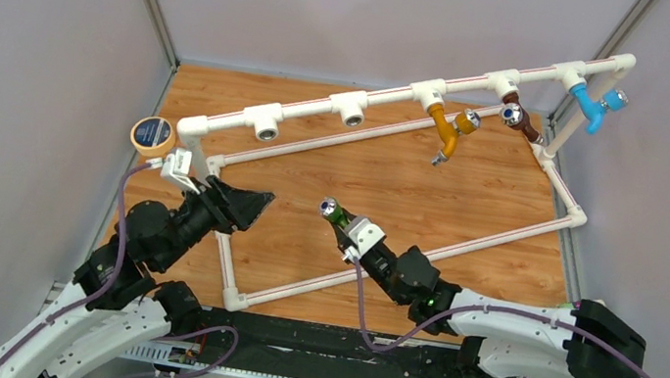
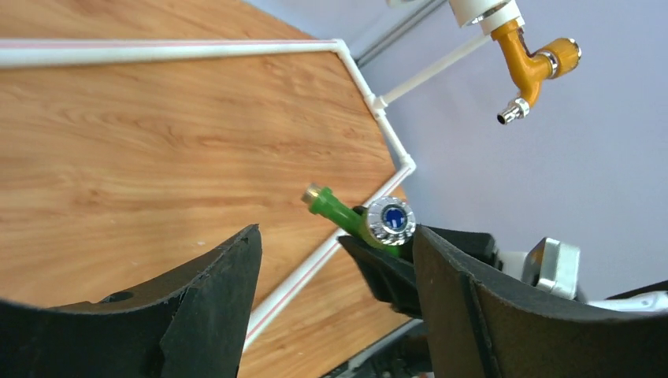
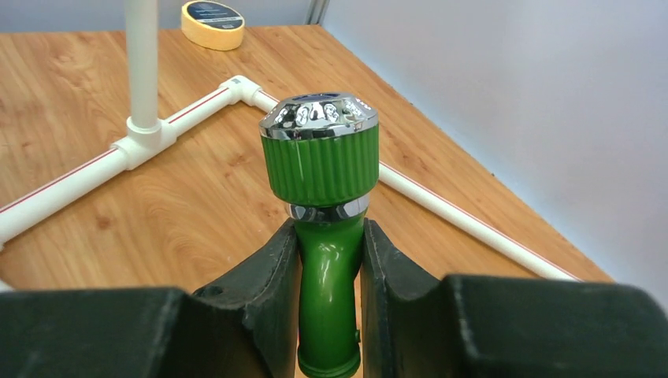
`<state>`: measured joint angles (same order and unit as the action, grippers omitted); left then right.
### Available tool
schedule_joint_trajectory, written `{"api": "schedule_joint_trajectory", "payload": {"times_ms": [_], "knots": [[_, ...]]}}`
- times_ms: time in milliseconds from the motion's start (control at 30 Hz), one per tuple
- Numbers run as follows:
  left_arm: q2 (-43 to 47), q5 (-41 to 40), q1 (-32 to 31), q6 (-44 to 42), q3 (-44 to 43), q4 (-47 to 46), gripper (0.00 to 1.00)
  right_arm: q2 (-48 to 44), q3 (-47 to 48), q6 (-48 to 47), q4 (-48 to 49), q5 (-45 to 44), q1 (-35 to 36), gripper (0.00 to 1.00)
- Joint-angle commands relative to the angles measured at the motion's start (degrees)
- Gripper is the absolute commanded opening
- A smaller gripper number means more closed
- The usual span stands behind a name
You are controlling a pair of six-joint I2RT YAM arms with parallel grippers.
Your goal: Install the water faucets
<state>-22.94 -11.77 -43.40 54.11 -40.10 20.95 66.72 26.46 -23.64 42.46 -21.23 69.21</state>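
My right gripper [image 1: 348, 228] is shut on the green faucet [image 1: 337, 215] and holds it above the wooden board, mid-table. In the right wrist view the fingers [image 3: 272, 268] clamp its green stem [image 3: 327, 291] below the silvery knob. The left wrist view shows the green faucet [image 2: 358, 219] with its blue-dotted knob beyond my open jaws. My left gripper [image 1: 254, 205] is open and empty, left of the faucet. The orange faucet [image 1: 448, 131], brown faucet [image 1: 519, 118] and blue faucet [image 1: 595, 104] hang from the raised white pipe's fittings. Two fittings [image 1: 266, 125] on that pipe are bare.
A white pipe frame [image 1: 421, 251] lies on the board, with the raised pipe [image 1: 394, 93] running from near left to far right. A yellow roll of tape [image 1: 153, 135] sits at the left end. Grey walls stand close on both sides.
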Motion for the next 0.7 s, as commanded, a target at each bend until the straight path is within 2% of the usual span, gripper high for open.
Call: {"api": "schedule_joint_trajectory", "payload": {"times_ms": [0,167,267,400,533,667], "knots": [[3.6,-1.3,0.2,-19.9,-3.3,5.1,0.77,-6.6,-1.3,7.0,-3.4,2.9,0.1,0.00],[7.9,-2.6,0.2,-32.3,-6.8,8.0,0.79,-11.1,0.3,7.0,-8.5,2.4,0.1,0.00],[9.3,-9.1,0.2,-38.4,-10.1,10.9,0.81,-11.6,4.9,6.9,-15.1,1.2,0.2,0.00],[9.5,-19.3,0.2,-41.6,-13.0,13.4,0.83,-11.3,7.2,5.1,-14.8,0.9,0.0,0.00],[9.8,-28.8,0.2,-42.3,-12.1,12.5,0.88,-11.1,7.8,3.7,-13.7,2.4,0.0,0.00],[9.7,-32.0,0.2,-46.8,-5.4,4.9,0.95,-9.9,9.8,3.1,-16.2,3.2,0.0,0.00]]}}
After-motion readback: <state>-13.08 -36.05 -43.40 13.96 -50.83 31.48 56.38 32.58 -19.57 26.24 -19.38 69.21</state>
